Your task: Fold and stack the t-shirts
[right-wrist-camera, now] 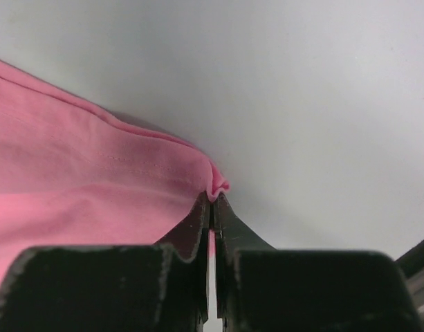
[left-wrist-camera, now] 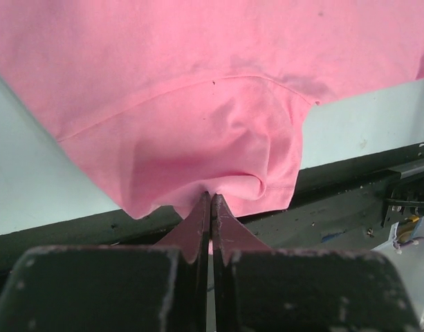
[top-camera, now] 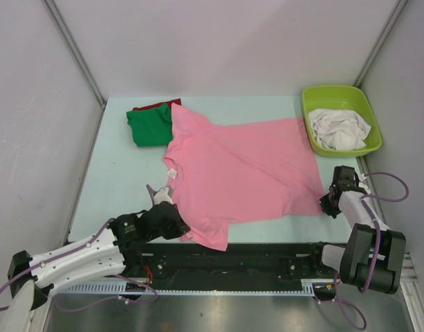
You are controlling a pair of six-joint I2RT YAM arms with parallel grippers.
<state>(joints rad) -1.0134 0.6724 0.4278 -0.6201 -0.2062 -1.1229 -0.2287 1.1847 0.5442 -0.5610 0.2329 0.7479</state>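
The pale table (top-camera: 104, 187) carries the large pink t-shirt (top-camera: 246, 173), spread flat and unfolded across its middle, with the near sleeve reaching over the front edge. At the far left corner the green t-shirt (top-camera: 151, 126) lies folded on the red t-shirt (top-camera: 153, 106), so a stack appears begun. White t-shirts (top-camera: 343, 128) sit crumpled in the lime tub (top-camera: 333, 88) at the far right, seemingly unhandled. The left gripper (left-wrist-camera: 210, 200) is pinched tight on the pink sleeve hem, and the right gripper (right-wrist-camera: 212, 199) is clamped on a bottom corner. The pink shirt's first fold looks not yet made.
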